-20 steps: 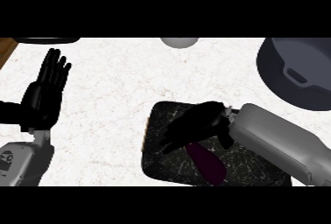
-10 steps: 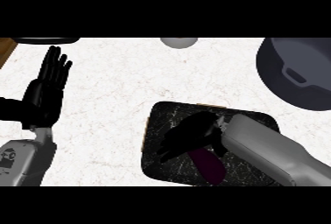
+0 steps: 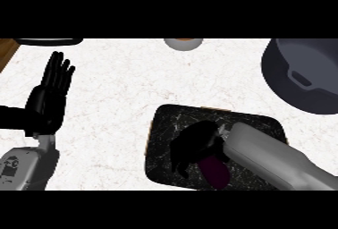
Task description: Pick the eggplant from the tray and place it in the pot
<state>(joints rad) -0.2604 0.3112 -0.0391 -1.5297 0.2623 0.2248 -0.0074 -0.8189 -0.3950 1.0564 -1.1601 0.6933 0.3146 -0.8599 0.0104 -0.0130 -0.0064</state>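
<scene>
Right hand [image 3: 196, 147] lies over the purple eggplant [image 3: 214, 171] on the dark tray [image 3: 264, 125], grasp indeterminate; left hand [image 3: 50, 96] rests open.

White veined stone-look table [image 3: 132, 89], dark marbled tray [image 3: 165, 152] beneath the right hand [image 3: 195, 147], glossy purple eggplant [image 3: 214, 172], matt grey metal-look pot [image 3: 303, 71] beyond it

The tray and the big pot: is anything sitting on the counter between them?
No. In the head view, only bare white counter separates the tray from the pot.
</scene>
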